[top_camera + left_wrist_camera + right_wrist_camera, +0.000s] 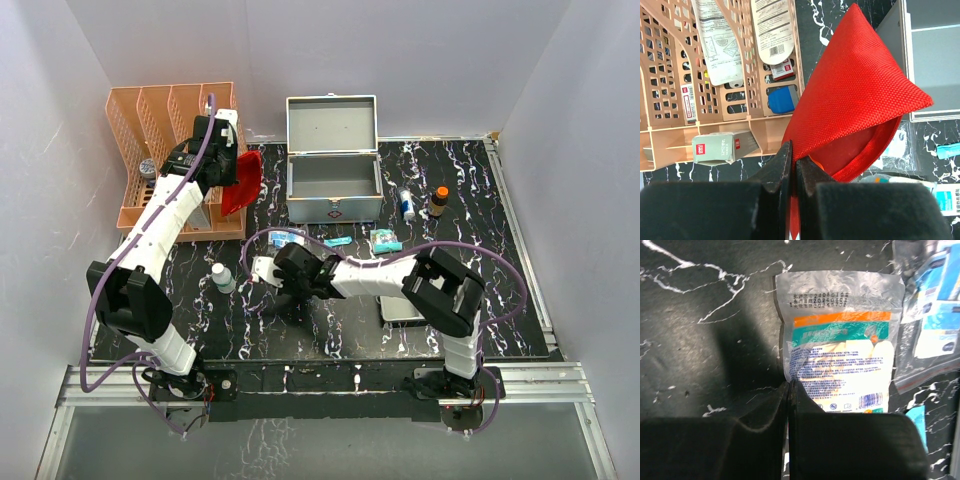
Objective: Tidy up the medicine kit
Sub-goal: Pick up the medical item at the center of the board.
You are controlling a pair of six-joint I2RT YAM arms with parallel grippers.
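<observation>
Left pincer [792, 150] clamps red pouch [855, 95]; right wrist view shows right pincer [789, 385] closed at sachet [840, 350].

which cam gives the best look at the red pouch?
Left wrist: the red pouch fills the middle of the frame, weave clear, its corner pinched in the left end effector. Top external shows it small, hanging beside the orange file rack. Right wrist does not show it.

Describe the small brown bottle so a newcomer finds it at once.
Find the open silver-grey metal case at the back of the table. Two small items sit right of it; the bottle is the outer one. Its orange cap and brown body distinguish it from the white, blue-ended tube.
</observation>
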